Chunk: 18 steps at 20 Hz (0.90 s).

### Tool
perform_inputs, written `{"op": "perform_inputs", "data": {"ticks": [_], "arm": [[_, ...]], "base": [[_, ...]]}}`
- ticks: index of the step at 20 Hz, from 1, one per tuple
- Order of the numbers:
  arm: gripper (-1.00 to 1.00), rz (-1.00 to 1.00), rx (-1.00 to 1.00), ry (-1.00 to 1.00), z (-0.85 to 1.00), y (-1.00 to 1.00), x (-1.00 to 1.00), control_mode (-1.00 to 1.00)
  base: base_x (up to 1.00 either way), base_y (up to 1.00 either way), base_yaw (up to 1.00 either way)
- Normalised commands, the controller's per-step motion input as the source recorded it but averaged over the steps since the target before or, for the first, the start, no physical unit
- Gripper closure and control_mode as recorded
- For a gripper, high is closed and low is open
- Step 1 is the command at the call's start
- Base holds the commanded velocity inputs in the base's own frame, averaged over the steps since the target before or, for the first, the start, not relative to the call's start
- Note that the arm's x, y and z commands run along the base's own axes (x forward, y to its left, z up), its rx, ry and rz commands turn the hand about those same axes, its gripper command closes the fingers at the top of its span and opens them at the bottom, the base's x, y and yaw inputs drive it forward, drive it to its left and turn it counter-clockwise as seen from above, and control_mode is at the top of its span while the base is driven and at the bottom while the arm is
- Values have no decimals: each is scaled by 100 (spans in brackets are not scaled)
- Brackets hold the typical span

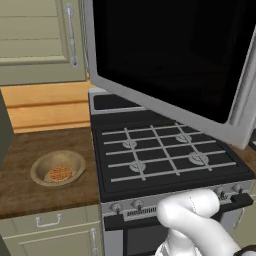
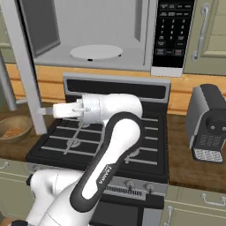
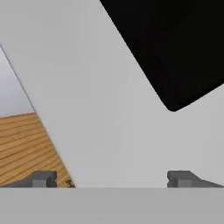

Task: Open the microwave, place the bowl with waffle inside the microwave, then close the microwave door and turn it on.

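The microwave (image 2: 145, 44) stands above the stove, its light grey inside and white turntable (image 2: 96, 51) exposed. The microwave door (image 1: 165, 55) is swung wide out over the stove, seen edge-on as a grey bar (image 2: 24, 66) in the right base view. My gripper (image 2: 44, 111) reaches left to the door's lower edge. In the hand view the gripper (image 3: 111, 178) is open, fingertips (image 3: 41, 178) wide apart and close against the door's grey frame, holding nothing. The tan bowl (image 1: 57, 167) with the waffle (image 1: 60, 174) sits on the wooden counter left of the stove, also in the right base view (image 2: 13, 128).
A black gas stove (image 1: 165, 155) lies under the open door. The dark button panel (image 2: 173, 31) is on the microwave's right side. A grey coffee machine (image 2: 209, 123) stands on the counter at right. Olive cabinet doors (image 1: 35, 35) flank the microwave.
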Motion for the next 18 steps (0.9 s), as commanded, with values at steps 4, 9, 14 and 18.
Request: {"op": "perform_inputs", "data": {"ticks": [4,9,14,18], "arm": [[-100,20,-4,-34,0,100,-100,-100],[-100,11,-1,-35,5,99,-73,-100],[-100,1,2,-16,18,67,-2,-100],[-100,0,5,-1,7,51,45,-100]], "base": [[0,0,0],[0,0,0],[0,0,0],[0,0,0]]}}
